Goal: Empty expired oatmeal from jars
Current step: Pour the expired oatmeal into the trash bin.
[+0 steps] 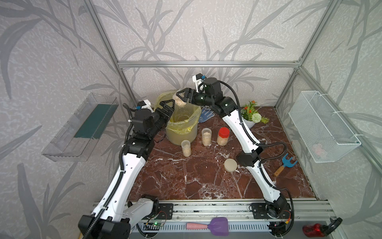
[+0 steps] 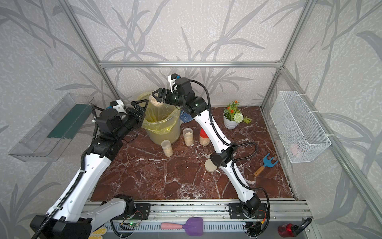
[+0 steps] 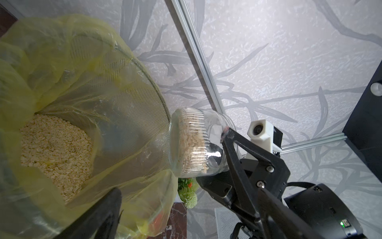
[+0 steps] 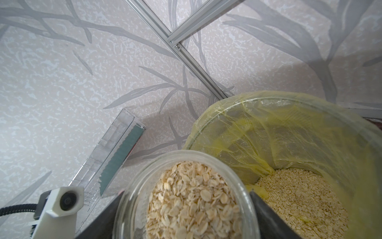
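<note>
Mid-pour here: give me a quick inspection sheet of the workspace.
Surface: marble tabletop, no spill evident.
Job's things: wide jar tipped over lined bucket, oatmeal inside; two slim jars, red-capped jar upright, unemptied; beige lid on table.
Clutter: gloves, flower pot, blue rake, purple scoop.
Grippers: right gripper shut on wide jar; left gripper open, empty.
Cables: arm conduit loops clear of jars.
Surroundings: wire basket, clear shelf on walls.

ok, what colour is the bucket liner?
Translucent yellow; the liner shows best in the left wrist view.
</note>
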You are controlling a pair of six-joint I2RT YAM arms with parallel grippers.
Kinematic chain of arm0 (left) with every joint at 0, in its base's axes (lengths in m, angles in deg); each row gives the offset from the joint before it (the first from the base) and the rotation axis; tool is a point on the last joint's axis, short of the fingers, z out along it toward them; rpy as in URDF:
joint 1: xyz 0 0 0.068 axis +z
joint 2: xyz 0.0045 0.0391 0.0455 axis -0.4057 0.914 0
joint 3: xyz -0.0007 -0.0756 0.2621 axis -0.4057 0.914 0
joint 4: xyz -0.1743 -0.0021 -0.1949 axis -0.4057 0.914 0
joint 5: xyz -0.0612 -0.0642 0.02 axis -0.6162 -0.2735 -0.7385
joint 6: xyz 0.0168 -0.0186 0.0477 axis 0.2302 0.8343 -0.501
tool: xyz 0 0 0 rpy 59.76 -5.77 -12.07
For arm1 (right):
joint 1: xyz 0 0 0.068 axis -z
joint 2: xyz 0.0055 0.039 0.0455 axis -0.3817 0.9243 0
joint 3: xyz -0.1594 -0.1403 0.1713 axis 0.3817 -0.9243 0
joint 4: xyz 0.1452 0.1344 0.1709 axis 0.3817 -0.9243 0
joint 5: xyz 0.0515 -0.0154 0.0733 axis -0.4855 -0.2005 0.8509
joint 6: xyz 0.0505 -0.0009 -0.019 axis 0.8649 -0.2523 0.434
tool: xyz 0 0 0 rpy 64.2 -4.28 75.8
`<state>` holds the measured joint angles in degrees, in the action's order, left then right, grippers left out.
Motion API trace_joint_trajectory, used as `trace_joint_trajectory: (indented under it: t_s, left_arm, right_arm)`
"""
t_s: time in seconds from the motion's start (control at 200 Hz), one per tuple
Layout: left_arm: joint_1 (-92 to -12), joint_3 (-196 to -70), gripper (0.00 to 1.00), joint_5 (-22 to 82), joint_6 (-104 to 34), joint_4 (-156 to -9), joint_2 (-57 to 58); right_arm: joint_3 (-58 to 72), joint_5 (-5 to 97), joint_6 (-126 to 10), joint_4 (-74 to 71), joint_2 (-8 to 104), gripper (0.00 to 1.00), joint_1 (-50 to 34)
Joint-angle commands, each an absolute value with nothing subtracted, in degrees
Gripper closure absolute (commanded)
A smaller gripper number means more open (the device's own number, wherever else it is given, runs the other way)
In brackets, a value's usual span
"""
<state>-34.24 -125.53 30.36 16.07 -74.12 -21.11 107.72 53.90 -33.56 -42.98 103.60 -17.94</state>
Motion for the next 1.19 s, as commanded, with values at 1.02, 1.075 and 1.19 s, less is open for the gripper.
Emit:
trace_joint_trajectory:
  t_s: [1.02, 1.075, 1.19]
  left_arm:
    - [-41.16, -119.48, 0.01, 48.60, 54.19, -96.92, -14.20]
    - [-41.16, -118.77, 0.01, 49.66, 54.68, -97.51, -14.33]
    - [-41.03, -117.68, 0.01, 52.00, 56.17, -100.68, -13.74]
  right_arm:
    - [112.35, 48.32, -23.00, -31.09, 105.94, 1.00, -21.50]
    - [112.33, 48.31, -22.85, -30.78, 106.00, 1.00, -21.46]
    - [112.36, 48.09, -22.33, -30.57, 106.12, 1.00, -21.49]
